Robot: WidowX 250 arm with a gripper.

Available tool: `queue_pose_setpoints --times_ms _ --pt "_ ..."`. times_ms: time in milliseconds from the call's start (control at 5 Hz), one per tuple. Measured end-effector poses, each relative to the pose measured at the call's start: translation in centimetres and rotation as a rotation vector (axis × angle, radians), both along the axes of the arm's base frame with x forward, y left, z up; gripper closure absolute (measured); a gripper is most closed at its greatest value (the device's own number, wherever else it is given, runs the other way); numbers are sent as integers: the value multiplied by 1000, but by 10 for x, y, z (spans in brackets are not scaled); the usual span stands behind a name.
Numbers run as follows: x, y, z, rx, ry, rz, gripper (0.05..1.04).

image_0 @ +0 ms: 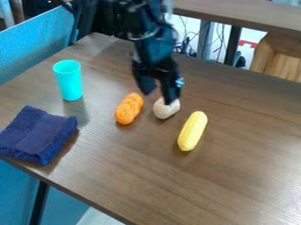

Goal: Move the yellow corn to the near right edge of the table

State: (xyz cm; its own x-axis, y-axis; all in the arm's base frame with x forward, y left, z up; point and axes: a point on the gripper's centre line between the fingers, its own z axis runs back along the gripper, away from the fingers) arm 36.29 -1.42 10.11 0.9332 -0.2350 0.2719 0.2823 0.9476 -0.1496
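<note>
1. Claw point(158, 95): hanging over the worktop point(235, 184), its fingers standing apart.
2. White rounded object point(165, 110): lying beneath one fingertip, possibly touching it; blur is making contact hard to judge.
3. Orange lobed object point(128, 108): lying just beside the white one, toward the cup point(68, 81).
4. Yellow corn cob point(192, 131): lying near the white object, on its other side.
5. Turquoise cup: standing upright near the folded blue cloth point(36, 135).

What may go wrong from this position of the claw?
The claw hangs right at the white piece, so a bump could roll it away. The orange piece is close and might get knocked too. The blue towel lies by the edge of the table; if dragged, it might fall.
</note>
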Motion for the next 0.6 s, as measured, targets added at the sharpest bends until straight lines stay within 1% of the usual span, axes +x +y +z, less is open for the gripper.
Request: queue_pose_setpoints --times_ms 400,600 --pt "-1 -44 -4 90 -3 12 83" --pt "7 -52 -19 132 27 62 83"
